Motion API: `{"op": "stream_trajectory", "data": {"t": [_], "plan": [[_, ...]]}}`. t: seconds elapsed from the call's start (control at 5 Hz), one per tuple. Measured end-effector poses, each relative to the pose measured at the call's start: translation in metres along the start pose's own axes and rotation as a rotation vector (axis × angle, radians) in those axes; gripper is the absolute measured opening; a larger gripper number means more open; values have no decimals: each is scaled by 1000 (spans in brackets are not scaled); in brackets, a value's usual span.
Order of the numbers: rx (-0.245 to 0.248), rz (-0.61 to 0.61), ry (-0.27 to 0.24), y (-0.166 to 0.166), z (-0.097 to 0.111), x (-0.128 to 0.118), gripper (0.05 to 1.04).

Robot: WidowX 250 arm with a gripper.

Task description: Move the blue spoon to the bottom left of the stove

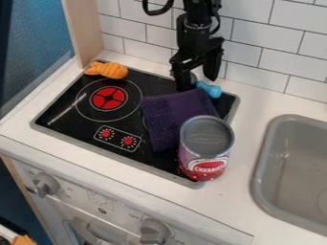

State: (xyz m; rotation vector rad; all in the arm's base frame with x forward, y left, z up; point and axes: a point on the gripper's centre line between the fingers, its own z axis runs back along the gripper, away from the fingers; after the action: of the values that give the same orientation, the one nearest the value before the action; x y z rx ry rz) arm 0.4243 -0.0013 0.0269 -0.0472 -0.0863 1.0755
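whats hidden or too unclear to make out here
All in the camera view:
Blue spoon: one end, hidden by the pincer or purple cloth, unclear which
Stove: the part under the cloth
Sink: right side, cut off by the edge
Orange object: cut off by the bottom edge
Dial markings: too small

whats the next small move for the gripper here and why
Probably ease the gripper down and close it on the blue spoon: its fingers stand apart beside the spoon, which lies at the back right of the stove, not its bottom left.
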Motion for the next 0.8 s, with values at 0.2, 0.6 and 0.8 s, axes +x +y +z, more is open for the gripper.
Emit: {"op": "stream_trajectory", "data": {"t": [0.2,0.6,0.8], "plan": [[-4,20,-13,1,-4,0,675],[10,36,-35,4,-5,0,328],[9,40,-47,5,-4,1,328]]}}
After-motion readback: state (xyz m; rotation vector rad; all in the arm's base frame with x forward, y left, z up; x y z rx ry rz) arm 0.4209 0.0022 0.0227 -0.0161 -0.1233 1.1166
